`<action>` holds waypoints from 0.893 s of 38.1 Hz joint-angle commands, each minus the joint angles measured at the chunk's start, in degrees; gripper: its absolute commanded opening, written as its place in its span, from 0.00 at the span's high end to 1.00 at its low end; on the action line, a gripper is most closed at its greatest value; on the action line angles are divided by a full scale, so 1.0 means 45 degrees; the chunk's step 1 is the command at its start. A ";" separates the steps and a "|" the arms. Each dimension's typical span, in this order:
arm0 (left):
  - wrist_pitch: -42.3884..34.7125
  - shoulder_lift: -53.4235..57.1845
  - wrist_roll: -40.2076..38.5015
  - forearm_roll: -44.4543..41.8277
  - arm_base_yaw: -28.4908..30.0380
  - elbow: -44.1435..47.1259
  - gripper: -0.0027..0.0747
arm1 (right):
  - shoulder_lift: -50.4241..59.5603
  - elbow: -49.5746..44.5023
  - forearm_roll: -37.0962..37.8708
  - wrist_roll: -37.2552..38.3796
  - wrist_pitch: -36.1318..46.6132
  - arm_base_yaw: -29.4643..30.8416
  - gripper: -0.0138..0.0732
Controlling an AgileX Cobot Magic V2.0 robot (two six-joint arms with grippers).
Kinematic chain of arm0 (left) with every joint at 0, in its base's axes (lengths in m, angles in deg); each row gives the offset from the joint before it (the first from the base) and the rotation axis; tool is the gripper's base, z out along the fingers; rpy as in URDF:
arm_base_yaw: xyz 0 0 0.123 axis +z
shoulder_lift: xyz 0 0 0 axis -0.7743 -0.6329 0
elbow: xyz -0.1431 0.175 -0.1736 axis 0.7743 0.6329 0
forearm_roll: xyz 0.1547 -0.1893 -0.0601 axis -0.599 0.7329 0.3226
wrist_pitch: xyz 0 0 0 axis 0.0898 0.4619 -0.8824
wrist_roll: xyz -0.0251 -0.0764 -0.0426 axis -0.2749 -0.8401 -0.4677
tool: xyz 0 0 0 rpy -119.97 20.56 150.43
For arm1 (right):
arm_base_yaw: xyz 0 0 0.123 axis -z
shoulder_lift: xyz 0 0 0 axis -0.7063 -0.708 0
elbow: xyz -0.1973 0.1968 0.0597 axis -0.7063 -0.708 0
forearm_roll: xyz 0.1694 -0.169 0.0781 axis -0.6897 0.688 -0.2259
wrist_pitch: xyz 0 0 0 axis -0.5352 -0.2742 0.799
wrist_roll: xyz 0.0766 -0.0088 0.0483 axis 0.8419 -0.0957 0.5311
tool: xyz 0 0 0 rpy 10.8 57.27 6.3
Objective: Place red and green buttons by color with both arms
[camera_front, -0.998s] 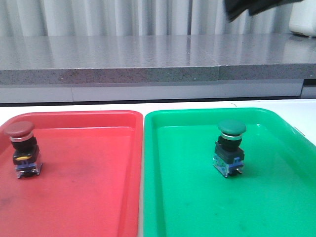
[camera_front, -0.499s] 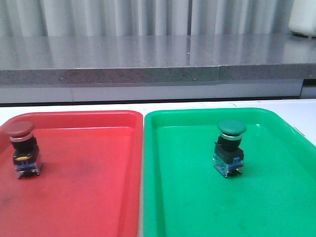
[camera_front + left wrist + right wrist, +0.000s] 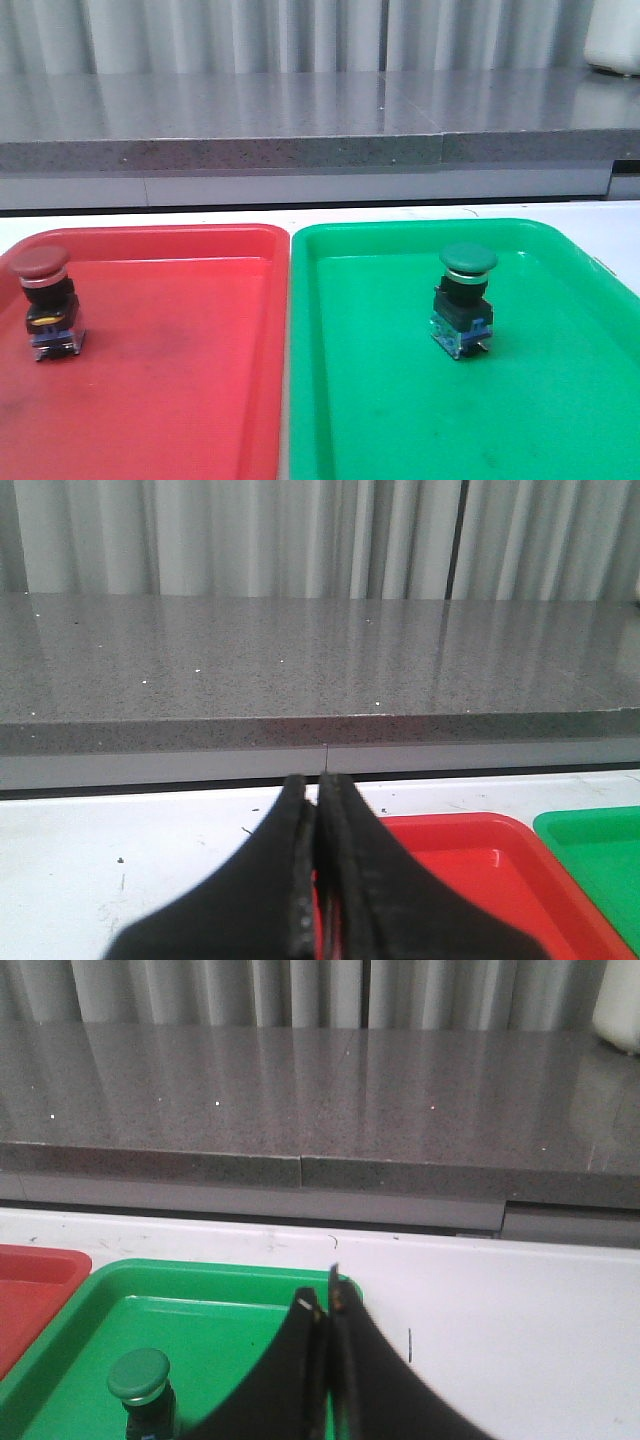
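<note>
Standing upright in their matching trays, red button (image 3: pixel 43 301) and green button (image 3: pixel 465 297) sit well apart from both pairs of fingers, left (image 3: pixel 318 880) and right (image 3: pixel 328 1365), each pressed together, empty.

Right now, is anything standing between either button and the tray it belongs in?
Nothing visible does. The red button already stands upright in the red tray and the green button in the green tray. Both the left gripper and right gripper are shut, holding nothing.
</note>
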 commanded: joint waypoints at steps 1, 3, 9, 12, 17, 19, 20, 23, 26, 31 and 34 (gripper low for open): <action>-0.1097 -0.0140 -0.0134 0.0000 0.0007 -0.0305 0.99 | 0.0797 0.0042 0.0120 -0.0112 0.1127 0.0070 0.89; -0.1097 -0.0140 -0.0134 0.0000 0.0007 -0.0305 0.99 | 0.1084 -0.0016 0.0120 -0.0112 0.1127 0.0070 0.89; -0.1097 -0.0140 -0.0134 0.0000 0.0007 -0.0305 0.99 | 0.1249 -0.0028 0.0120 -0.0112 0.1092 0.0070 0.89; -0.1097 -0.0140 -0.0134 0.0000 0.0007 -0.0305 0.99 | 0.1249 -0.0028 0.0120 -0.0112 0.1092 0.0070 0.89; -0.1097 -0.0140 -0.0134 0.0000 0.0007 -0.0305 0.99 | 0.1249 -0.0028 0.0120 -0.0112 0.1092 0.0070 0.89; -0.1097 -0.0140 -0.0134 0.0000 0.0007 -0.0305 0.99 | 0.1249 -0.0028 0.0120 -0.0112 0.1092 0.0070 0.89; -0.1097 -0.0140 -0.0134 0.0000 0.0007 -0.0305 0.99 | 0.1249 -0.0028 0.0120 -0.0112 0.1092 0.0070 0.89; -0.1097 -0.0140 -0.0134 0.0000 0.0007 -0.0305 0.99 | 0.1249 -0.0028 0.0120 -0.0112 0.1092 0.0070 0.89; -0.1097 -0.0140 -0.0134 0.0000 0.0007 -0.0305 0.99 | 0.1249 -0.0028 0.0120 -0.0112 0.1092 0.0070 0.89; -0.1097 -0.0140 -0.0134 0.0000 0.0007 -0.0305 0.99 | 0.1249 -0.0028 0.0120 -0.0112 0.1092 0.0070 0.89; -0.1097 -0.0140 -0.0134 0.0000 0.0007 -0.0305 0.99 | 0.1249 -0.0028 0.0120 -0.0112 0.1092 0.0070 0.89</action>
